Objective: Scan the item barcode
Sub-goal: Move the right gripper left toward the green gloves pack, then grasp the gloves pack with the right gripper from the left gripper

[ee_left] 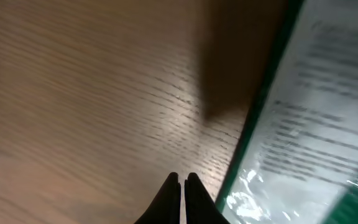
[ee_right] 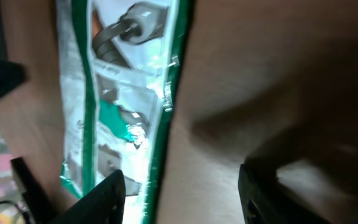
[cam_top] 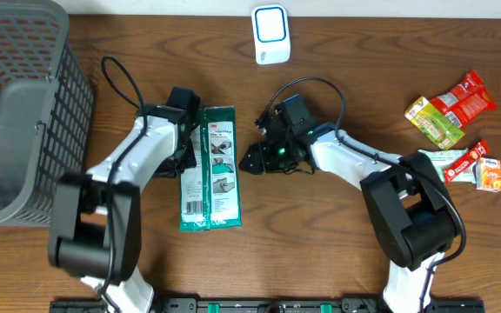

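Left wrist view, blurred: left fingers [ee_left: 171, 198] pressed together over bare counter [ee_left: 73, 93], green-edged packet [ee_left: 303, 124] just right of them, print unreadable; right wrist view: right fingers [ee_right: 107, 196] apart, packet's edge between, bases cropped.

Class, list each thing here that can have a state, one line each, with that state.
Left gripper, shut, nothing between its fingers.
Right gripper, open, empty.
Green package, lying flat on the table, unheld.
White device, untouched.
Snack packets, lying loose, untouched.
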`<state>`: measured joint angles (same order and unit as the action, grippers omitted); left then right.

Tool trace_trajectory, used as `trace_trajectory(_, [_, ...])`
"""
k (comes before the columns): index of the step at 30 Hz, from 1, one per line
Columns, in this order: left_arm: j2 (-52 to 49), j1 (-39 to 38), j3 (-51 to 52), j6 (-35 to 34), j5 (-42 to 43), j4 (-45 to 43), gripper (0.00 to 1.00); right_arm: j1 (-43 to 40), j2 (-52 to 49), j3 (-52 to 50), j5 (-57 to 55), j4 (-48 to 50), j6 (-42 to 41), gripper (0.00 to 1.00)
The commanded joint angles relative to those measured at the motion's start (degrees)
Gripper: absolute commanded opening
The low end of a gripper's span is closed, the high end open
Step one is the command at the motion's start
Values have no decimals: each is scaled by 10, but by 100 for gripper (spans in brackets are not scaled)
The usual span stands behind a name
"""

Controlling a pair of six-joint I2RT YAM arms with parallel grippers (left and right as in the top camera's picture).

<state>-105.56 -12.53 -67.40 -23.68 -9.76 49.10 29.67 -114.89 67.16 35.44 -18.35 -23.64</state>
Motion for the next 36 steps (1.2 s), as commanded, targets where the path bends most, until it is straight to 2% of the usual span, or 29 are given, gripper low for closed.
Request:
trace_trajectory(1, [-39,10,-3,38,52,1,7,20,4,-10,8,2,-27,54])
trace_trajectory(5, [-67,11,-3,40,59,-1,7,30,4,-15,-10,11,-52,52])
trace_trajectory(9, [-92,16,-3,65,134,-7,7,31,4,-27,12,21,-61,51])
trace_trajectory(14, [-123,17,-3,72,173,-23,7,31,4,-63,50,80,-81,49])
trace_trajectory(17, [-136,17,-3,72,180,-22,8,31,4,-109,54,156,-113,48])
trace_trajectory(20, [-139,17,-3,72,180,-22,7,31,4,-156,102,290,-125,51])
trace_trajectory(22, [-139,17,-3,72,182,-23,8,31,4,-168,113,338,-139,51])
trace_trajectory(32, [-139,17,-3,72,184,-23,8,45,4,-170,72,381,-141,50])
trace_trajectory(36, [-139,17,-3,74,190,-23,8,75,4,-170,30,384,-148,55])
